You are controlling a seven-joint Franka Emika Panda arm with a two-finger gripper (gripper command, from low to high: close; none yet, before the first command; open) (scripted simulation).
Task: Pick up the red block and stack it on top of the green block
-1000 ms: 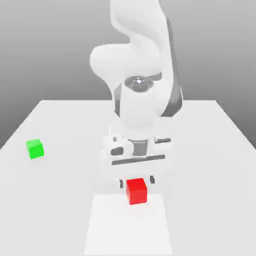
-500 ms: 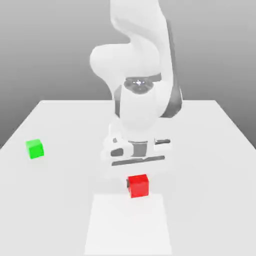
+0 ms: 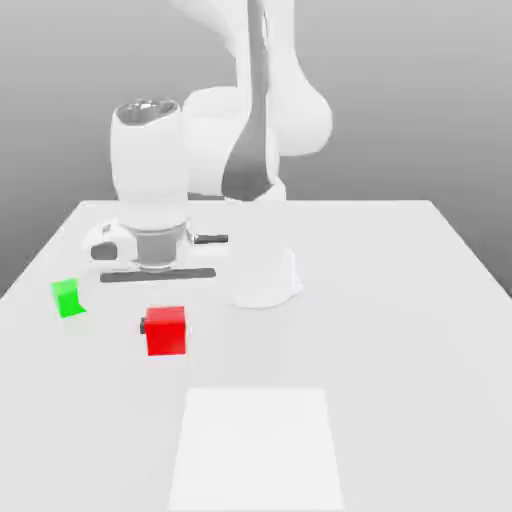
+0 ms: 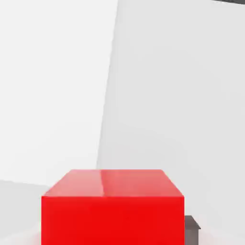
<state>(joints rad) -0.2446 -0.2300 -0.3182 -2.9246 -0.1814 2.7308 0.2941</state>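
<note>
The red block (image 3: 166, 331) hangs above the white table, held under the arm's hand in the exterior view. My gripper (image 3: 165, 328) is shut on it, with a dark fingertip (image 3: 144, 327) showing at the block's left side. The green block (image 3: 68, 298) rests on the table at the exterior view's left, a little to the left of and behind the red block, apart from it. In the hand view the red block (image 4: 113, 206) sits close up against the camera, with a dark finger pad (image 4: 192, 225) at its side.
A paler square patch (image 3: 256, 447) lies on the white table (image 3: 400, 330) near its front edge. The arm's white base (image 3: 268, 280) stands at the table's middle, to the right of the held block.
The gripper shut on the red block, lifted it off the table and carried it toward the exterior view's left, close to the green block. The arm swung left with it.
</note>
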